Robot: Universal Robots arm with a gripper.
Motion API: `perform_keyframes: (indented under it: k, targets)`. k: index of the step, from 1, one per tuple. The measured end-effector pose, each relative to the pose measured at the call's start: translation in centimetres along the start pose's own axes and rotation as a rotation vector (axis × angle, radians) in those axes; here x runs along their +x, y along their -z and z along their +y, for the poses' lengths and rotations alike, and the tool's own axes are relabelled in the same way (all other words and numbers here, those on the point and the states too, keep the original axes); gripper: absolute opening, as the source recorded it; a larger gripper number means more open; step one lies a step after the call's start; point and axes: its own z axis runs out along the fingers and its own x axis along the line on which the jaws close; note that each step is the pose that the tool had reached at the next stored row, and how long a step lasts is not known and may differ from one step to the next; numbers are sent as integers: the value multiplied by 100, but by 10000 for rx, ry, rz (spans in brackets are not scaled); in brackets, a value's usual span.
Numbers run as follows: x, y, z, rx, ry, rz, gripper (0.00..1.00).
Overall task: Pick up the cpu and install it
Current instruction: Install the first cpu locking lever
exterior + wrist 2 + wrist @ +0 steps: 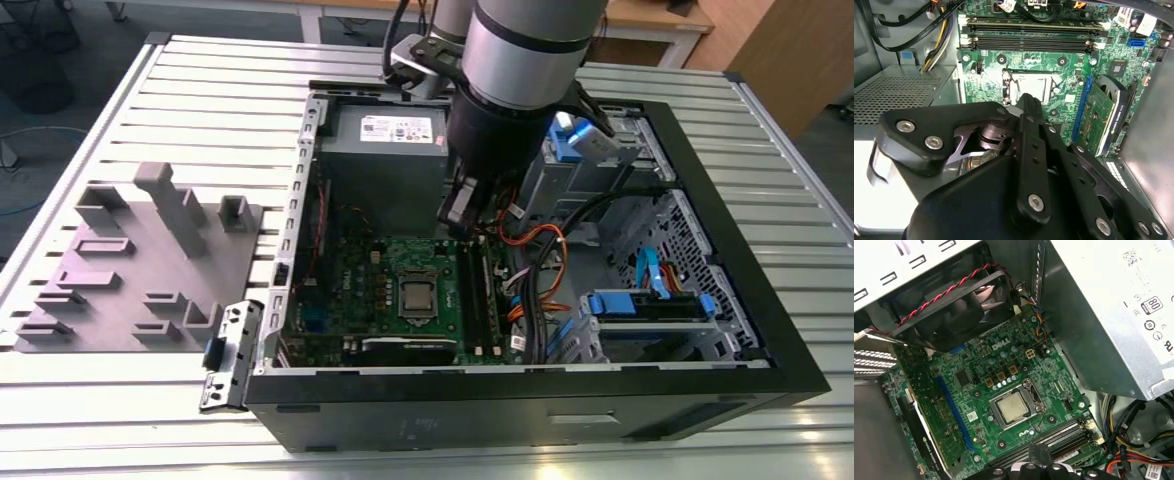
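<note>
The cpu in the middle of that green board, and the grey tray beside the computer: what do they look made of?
The cpu looks metal-topped: a flat silver-grey face with a dull sheen, seated in its socket. The tray looks like matte grey plastic, with evenly coloured blocks and no shine, though that is a guess.

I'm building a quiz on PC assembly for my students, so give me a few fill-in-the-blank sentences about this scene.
1. The cpu lies in the socket on the ____ circuit board, as the first wrist view shows.
2. In the exterior view, the grey tray sits on the slatted table, outside the computer case, on the exterior view's ____.
3. A twisted ____ and black wire runs over the black fan.
4. The gripper hangs ____ the motherboard, inside the case.

Missing words: green; left; red; above
</note>
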Motion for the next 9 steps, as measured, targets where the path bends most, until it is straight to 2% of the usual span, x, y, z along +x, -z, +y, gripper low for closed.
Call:
perform_keyframes:
  k: [4,9]
  targets:
    - [-1,-56,-3,-1,6,-3,11]
    - [0,-162,-11,1,39,0,11]
